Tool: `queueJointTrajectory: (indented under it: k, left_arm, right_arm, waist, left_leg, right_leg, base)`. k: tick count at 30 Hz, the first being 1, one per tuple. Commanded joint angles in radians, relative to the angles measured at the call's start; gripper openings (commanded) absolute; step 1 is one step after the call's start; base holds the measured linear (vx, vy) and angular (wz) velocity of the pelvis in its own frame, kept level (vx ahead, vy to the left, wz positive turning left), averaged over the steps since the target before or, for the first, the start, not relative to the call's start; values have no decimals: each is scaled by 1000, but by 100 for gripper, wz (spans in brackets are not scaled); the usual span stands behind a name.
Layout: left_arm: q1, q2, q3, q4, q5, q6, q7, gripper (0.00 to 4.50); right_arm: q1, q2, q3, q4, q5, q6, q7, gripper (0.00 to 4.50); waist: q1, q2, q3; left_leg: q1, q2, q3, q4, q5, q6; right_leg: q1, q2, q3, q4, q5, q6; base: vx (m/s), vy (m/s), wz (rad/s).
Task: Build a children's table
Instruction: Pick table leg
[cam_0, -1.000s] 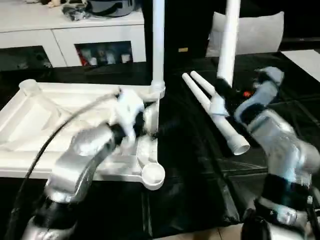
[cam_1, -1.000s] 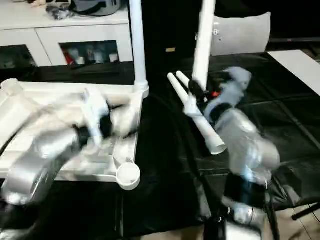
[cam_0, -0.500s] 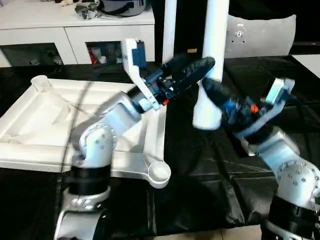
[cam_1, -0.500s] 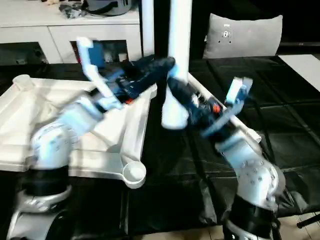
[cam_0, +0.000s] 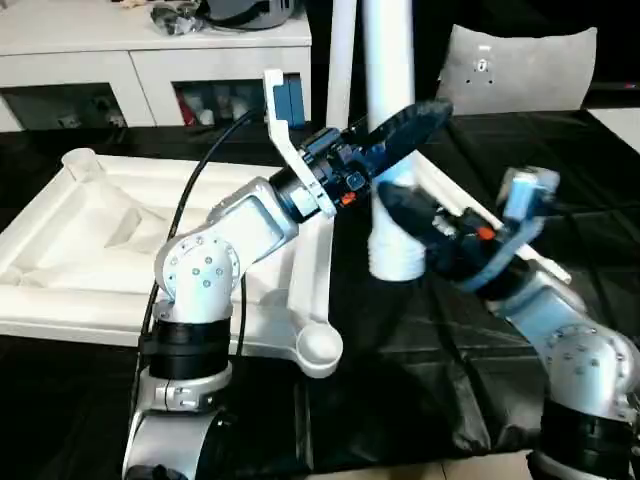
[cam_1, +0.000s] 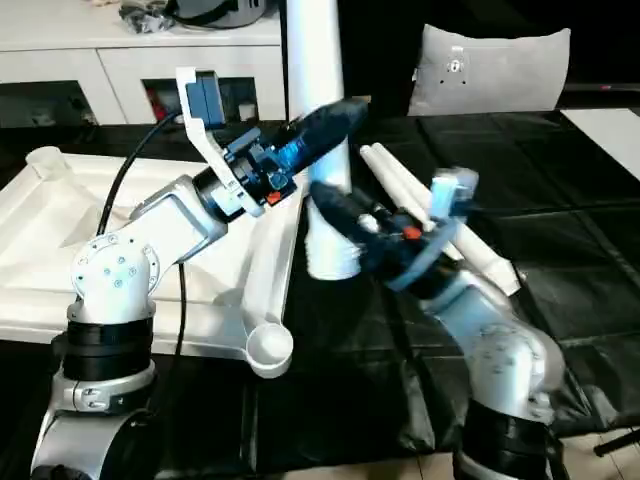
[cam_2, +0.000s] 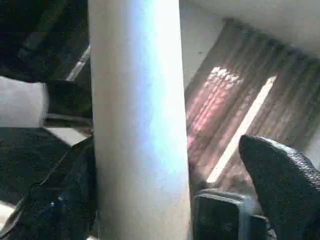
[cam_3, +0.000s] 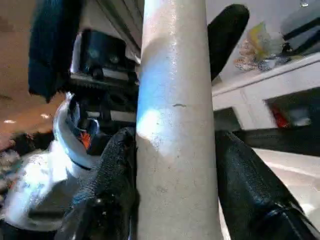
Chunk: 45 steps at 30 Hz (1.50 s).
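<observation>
While the long white tubular leg (cam_0: 388, 130) is clamped upright in the right gripper (cam_0: 405, 215) for socketing, the left gripper (cam_0: 405, 125) is spread wide around it.

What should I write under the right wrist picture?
Right tool clamped around a white table leg.

white cabinet (cam_0: 150, 60) rear | grey panel (cam_0: 520, 65) right | black table cover (cam_0: 440, 380)

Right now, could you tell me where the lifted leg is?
In the head views, the leg stands upright in the right gripper, just right of the tabletop.
</observation>
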Motion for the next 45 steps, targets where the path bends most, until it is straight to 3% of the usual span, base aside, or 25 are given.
queueJointTrajectory:
  k: [1, 2, 4, 7, 11, 12, 14, 18, 22, 24, 25, 28, 33, 38, 41, 42, 45]
  left_arm:
    - [5, 14, -72, -17, 108, -69, 18, 384]
    - [6, 19, -115, -19, 176, -116, 44, 373]
    - [7, 18, -146, -22, 227, -154, 72, 363]
    - [7, 1, -181, -10, 317, -225, 137, 329]
    - [18, -27, -204, 32, 425, -280, 243, 314]
    - [18, -27, -204, 32, 425, -280, 243, 314]
    - [22, -39, -196, 41, 441, -301, 262, 282]
    - [25, -43, -193, 51, 459, -320, 271, 246]
    - [29, -55, -188, 61, 479, -338, 282, 225]
    - [30, -56, -189, 61, 480, -339, 283, 219]
    - [32, -58, -191, 61, 482, -340, 281, 210]
    - [35, -61, -192, 61, 485, -341, 279, 205]
    - [36, -67, -190, 66, 489, -347, 276, 200]
    - [34, -74, -180, 66, 488, -349, 281, 198]
    - [27, -72, -160, 79, 489, -354, 293, 198]
    - [19, -61, -137, 97, 495, -359, 306, 198]
    - [8, -42, -116, 122, 505, -366, 313, 196]
  right_arm:
    - [-37, 14, 18, 23, -67, -64, -72, 189]
    - [-49, 16, 54, 37, -117, -111, -99, 189]
    - [-52, 10, 100, 52, -171, -157, -115, 189]
    - [-47, 32, 161, 87, -258, -262, -140, 189]
    - [-35, 76, 214, 123, -344, -366, -191, 189]
    - [-35, 76, 214, 123, -344, -366, -191, 189]
    - [-31, 79, 243, 160, -396, -441, -214, 189]
    - [-31, 83, 252, 190, -420, -503, -231, 189]
    - [-36, 92, 252, 226, -447, -562, -237, 189]
    - [-38, 92, 252, 231, -448, -569, -240, 189]
    - [-41, 92, 255, 246, -451, -587, -244, 189]
    - [-44, 91, 261, 260, -455, -607, -247, 189]
    - [-50, 92, 266, 282, -465, -636, -244, 189]
    - [-55, 77, 271, 297, -483, -642, -252, 189]
    - [-59, 64, 269, 307, -467, -631, -234, 259]
    - [-56, 60, 253, 304, -429, -602, -217, 261]
    - [-55, 42, 244, 306, -436, -610, -214, 280]
  waist:
    - [1, -13, -61]
    - [0, -14, -61]
    - [0, -11, -64]
    - [-4, -10, -68]
    - [-11, -12, -79]
    - [-13, -13, -78]
    - [-15, -12, -81]
    - [-17, -14, -76]
    - [-22, -12, -70]
    - [-25, -12, -68]
    - [-26, -18, -68]
    - [-25, -14, -67]
    - [-25, -14, -68]
    - [-25, -18, -71]
    - [-25, -16, -72]
    - [-26, -16, -71]
    - [-27, -16, -72]
  left_leg:
    - [32, 78, -35, -77, -159, -21]
    - [33, 81, -36, -78, -164, -31]
    - [36, 82, -35, -77, -160, -46]
    - [34, 80, -35, -74, -128, -36]
    - [26, 77, -34, -61, -45, 16]
    - [25, 76, -34, -60, -35, 24]
    - [22, 75, -32, -54, -25, 47]
    - [22, 78, -31, -56, -68, 64]
    - [24, 82, -33, -66, -141, 44]
    - [25, 81, -32, -67, -163, 37]
    - [24, 81, -31, -68, -168, 36]
    - [25, 80, -30, -68, -178, 32]
    - [25, 80, -30, -68, -175, 33]
    - [21, 78, -28, -62, -136, 57]
    - [23, 78, -28, -60, -134, 64]
    - [22, 77, -28, -60, -136, 69]
    - [23, 79, -29, -61, -141, 65]
  right_leg:
    - [17, -94, 45, -95, -90, -132]
    - [17, -95, 46, -94, -94, -123]
    - [17, -93, 45, -90, -60, -113]
    - [19, -90, 43, -82, 33, -125]
    - [25, -89, 38, -64, 208, -152]
    - [24, -87, 37, -63, 224, -155]
    - [24, -88, 36, -60, 257, -172]
    - [18, -90, 37, -65, 192, -193]
    - [15, -89, 37, -74, 74, -196]
    - [13, -91, 39, -78, 49, -196]
    - [13, -91, 40, -80, 38, -195]
    - [10, -92, 41, -84, 6, -190]
    - [8, -91, 41, -83, 11, -187]
    - [11, -92, 40, -77, 72, -194]
    - [11, -90, 39, -78, 71, -197]
    - [11, -89, 40, -79, 67, -197]
    - [11, -89, 39, -78, 63, -195]
  base:
    - [0, 0, 0]
    - [0, 0, 0]
    - [0, 0, 0]
    - [0, 0, 0]
    - [0, 0, 0]
    - [0, 0, 0]
    - [0, 0, 0]
    - [0, 0, 0]
    - [0, 0, 0]
    - [0, 0, 0]
    - [0, 0, 0]
    - [0, 0, 0]
    - [0, 0, 0]
    - [0, 0, 0]
    - [0, 0, 0]
    - [0, 0, 0]
    - [0, 0, 0]
